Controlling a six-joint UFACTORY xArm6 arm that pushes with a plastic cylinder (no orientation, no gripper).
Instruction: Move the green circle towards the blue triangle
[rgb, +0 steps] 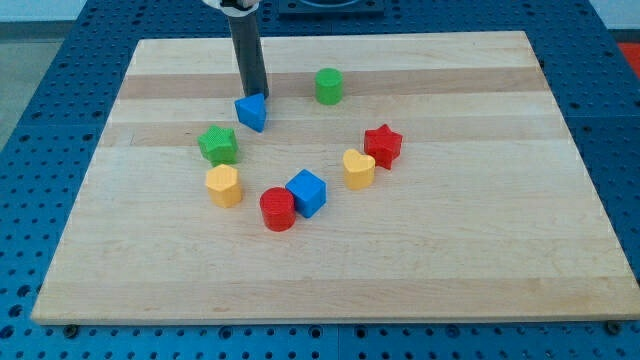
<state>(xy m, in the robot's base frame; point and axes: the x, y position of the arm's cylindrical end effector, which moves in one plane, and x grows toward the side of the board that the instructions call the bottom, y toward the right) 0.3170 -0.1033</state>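
- The green circle (328, 86), a short upright cylinder, stands on the wooden table (480, 260) near the view's top, a little right of centre, with bare wood all around it.
- The blue triangle (252, 111) sits well apart from it, toward the view's left and slightly lower.
- My tip (256, 97) rests at the upper edge of the blue triangle, touching it or just beside it; the dark rod rises from there toward the view's top and leaves the frame. The arm carries no hand, so nothing opens, closes or clamps; the rod is bare.
- My tip is on the triangle's side of the gap, with the green circle to its right at about the same height in the view.
- A green star (218, 144) lies just below and left of the blue triangle, close but apart.
- A yellow hexagon-like block (224, 185) sits right below the green star.
- A red cylinder (278, 209) and a blue cube (306, 192) stand side by side at the centre bottom of the group, touching or nearly so.
- A yellow heart (359, 168) and a red star (382, 145) pair up on the view's right, just beside each other.
- Together the blocks form a loose ring on the table, which lies on a blue perforated base (40, 70).
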